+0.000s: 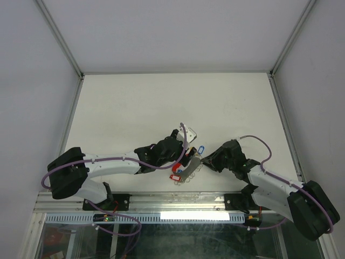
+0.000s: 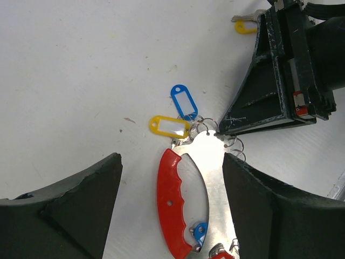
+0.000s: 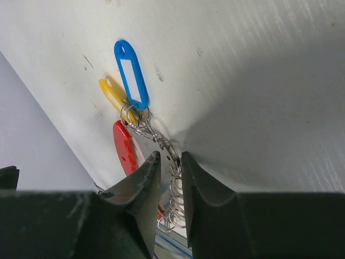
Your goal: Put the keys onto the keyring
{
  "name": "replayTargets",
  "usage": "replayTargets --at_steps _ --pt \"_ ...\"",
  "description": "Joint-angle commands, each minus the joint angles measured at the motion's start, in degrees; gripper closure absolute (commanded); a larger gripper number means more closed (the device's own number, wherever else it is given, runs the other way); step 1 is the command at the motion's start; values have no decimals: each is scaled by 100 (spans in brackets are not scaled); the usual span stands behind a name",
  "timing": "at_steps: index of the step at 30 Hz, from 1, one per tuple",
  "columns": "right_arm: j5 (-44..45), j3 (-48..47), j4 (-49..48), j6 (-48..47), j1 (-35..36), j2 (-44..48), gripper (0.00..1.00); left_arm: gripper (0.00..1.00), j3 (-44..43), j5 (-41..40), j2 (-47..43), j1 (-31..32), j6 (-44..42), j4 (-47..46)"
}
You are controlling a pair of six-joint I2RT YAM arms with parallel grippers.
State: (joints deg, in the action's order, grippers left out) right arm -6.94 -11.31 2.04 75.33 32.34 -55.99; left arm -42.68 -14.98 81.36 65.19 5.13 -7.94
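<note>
Nearest the arm bases, a red tag (image 2: 221,253) and a small blue tag (image 2: 199,232) are seen at the near end of the keyring (image 2: 175,205), which lies flat on the white tabletop (image 2: 81,65). The keyring is straddled by the left claw (image 2: 172,162). Its jaws are spread wide, one either side of the red arc and grey bar (image 2: 213,178), and nothing is gripped.

At the keyring's far tip, a cluster of thin wire rings (image 3: 175,178) is enclosed by the right claw (image 3: 170,156), whose jaws are drawn to a narrow gap. Whether the rings are pinched cannot be told. Just beyond, a blue tag (image 2: 184,101) and a yellow tag (image 2: 168,126) are fanned out on the tabletop, joined to those rings. Farthest off, past the right claw, a loose key (image 2: 245,25) with a yellow tag is partly hidden.

Such a key is judged light, stiff and slippery, and likely to skate on the smooth surface. Its plastic tag is the broadest part to be taken hold of. The keyring is judged rigid and flat, best held across arc and bar. The wire rings are expected to be springy and easily lost from a grip.

No brand or writing can be read, and the tag windows appear blank.
</note>
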Motion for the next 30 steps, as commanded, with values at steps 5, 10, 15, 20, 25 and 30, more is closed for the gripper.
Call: replayTargets --at_steps 5,10,15,20,25,30 --pt "160 137 -25 22 -70 -114 77 27 -276 29 -15 3 -106 -90" --pt "134 157 -194 -11 -85 -296 77 27 -293 37 130 3 -139 -74" --pt "66 160 -305 -71 -104 -466 77 27 -314 47 174 -5 -159 -52" --pt "33 166 -313 -188 -107 -527 80 27 -321 74 196 3 -163 -24" --pt "71 155 -215 -343 -113 -473 90 27 -338 68 204 0 -184 -25" --pt "254 -57 184 -673 -109 -197 98 27 -356 38 206 3 -179 -25"
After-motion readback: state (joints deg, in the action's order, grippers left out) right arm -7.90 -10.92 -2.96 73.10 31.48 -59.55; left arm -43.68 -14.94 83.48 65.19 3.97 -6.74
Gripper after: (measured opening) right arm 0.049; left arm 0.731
